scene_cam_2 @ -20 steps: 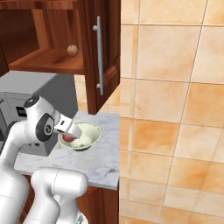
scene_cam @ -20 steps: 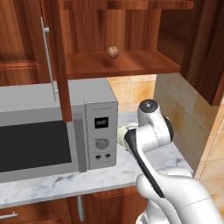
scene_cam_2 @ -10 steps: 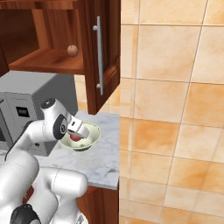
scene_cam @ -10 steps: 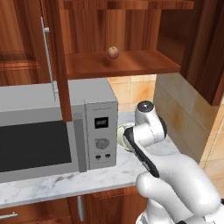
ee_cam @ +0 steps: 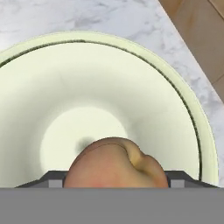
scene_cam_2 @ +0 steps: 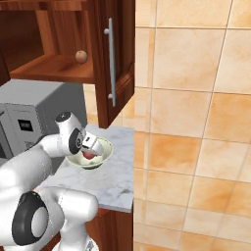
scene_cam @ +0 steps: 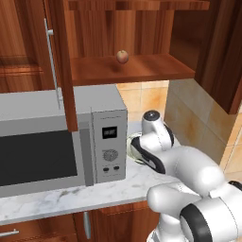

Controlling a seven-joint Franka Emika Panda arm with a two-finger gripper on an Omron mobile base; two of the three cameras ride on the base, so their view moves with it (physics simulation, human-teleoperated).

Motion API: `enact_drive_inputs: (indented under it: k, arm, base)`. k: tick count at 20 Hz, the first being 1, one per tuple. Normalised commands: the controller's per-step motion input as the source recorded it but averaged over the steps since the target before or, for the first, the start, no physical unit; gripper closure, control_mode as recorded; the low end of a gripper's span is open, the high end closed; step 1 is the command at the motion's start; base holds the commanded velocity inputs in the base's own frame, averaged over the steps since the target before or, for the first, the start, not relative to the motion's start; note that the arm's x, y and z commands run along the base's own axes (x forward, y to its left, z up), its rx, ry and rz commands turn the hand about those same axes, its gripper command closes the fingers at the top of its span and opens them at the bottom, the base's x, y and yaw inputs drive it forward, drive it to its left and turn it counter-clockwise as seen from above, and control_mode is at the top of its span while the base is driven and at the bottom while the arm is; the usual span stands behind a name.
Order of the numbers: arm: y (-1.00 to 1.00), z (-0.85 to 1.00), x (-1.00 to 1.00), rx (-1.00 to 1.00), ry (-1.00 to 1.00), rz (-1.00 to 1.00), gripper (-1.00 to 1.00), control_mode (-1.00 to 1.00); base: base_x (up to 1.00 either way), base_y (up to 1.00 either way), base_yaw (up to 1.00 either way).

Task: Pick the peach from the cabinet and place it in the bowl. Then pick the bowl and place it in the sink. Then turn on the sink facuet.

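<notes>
The reddish-pink peach (ee_cam: 114, 162) sits between my gripper's (ee_cam: 116, 178) dark fingertips (ee_cam: 53, 177), held just above the floor of the cream-white bowl (ee_cam: 131, 78). From the right base view, the gripper (scene_cam_2: 90, 148) reaches down into the bowl (scene_cam_2: 108, 148) with the peach (scene_cam_2: 87, 155) in it. The bowl (scene_cam: 132, 142) stands on the marble counter right of the microwave, mostly hidden by my arm. Above is the open reddish-brown cabinet (scene_cam: 142, 68), its door (scene_cam_2: 122, 59) bearing a silver bar handle. The sink and the faucet are out of view.
A paler tan-orange fruit (scene_cam: 122, 56) (scene_cam_2: 81, 56) rests on the cabinet shelf. The grey microwave (scene_cam: 56, 137) stands close to the left of the bowl. The marble counter (scene_cam_2: 115, 184) ends just right of the bowl, beside a tiled orange wall (scene_cam_2: 191, 108).
The arm has folded forward and carried the peach to the right and down, from beside the bowl's rim to low over its middle.
</notes>
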Motion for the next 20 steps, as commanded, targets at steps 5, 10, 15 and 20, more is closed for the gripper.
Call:
enact_drive_inputs:
  k: [5,10,15,20]
  arm:
    - [0.02,-0.37,0.24,0.0,0.05,0.0,1.0,-1.0]
    - [0.03,-0.26,0.28,0.0,0.01,0.0,1.0,-1.0]
    - [0.06,-0.07,0.27,0.0,0.0,0.0,-1.0,-1.0]
    - [0.02,0.0,0.08,0.01,0.0,0.0,-1.0,-1.0]
  base:
    - [0.0,0.0,0.0]
    - [0.0,0.0,0.0]
    - [0.0,0.0,0.0]
    - [0.0,0.0,0.0]
